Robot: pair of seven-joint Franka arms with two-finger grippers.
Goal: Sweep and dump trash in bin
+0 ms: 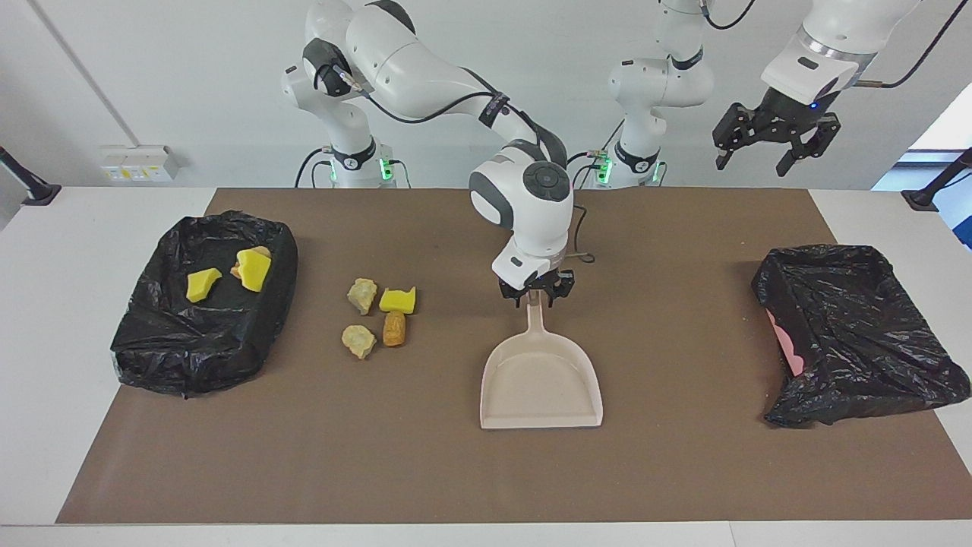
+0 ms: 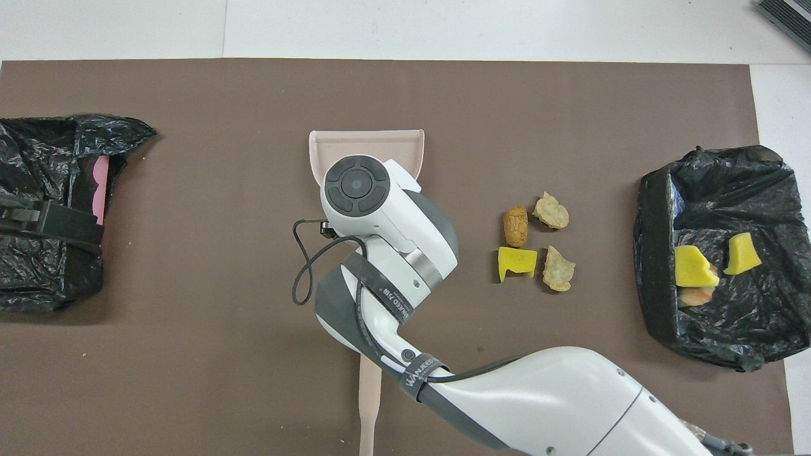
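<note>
The beige dustpan (image 1: 541, 378) is seen flat on the brown mat (image 1: 683, 471), mid-table. The right gripper (image 1: 534, 292) is positioned at the handle tip w/ fingers spread apart, not clamped. Four trash pcs (image 1: 379, 317) are left on the mat beside the dustpan, toward the right arm's end; three more are found in the black-lined bin (image 1: 201, 304) there. The left gripper (image 1: 775, 146) is held high, wide open, over the left arm's end, where a second black bag (image 1: 858, 334) is laid.
</note>
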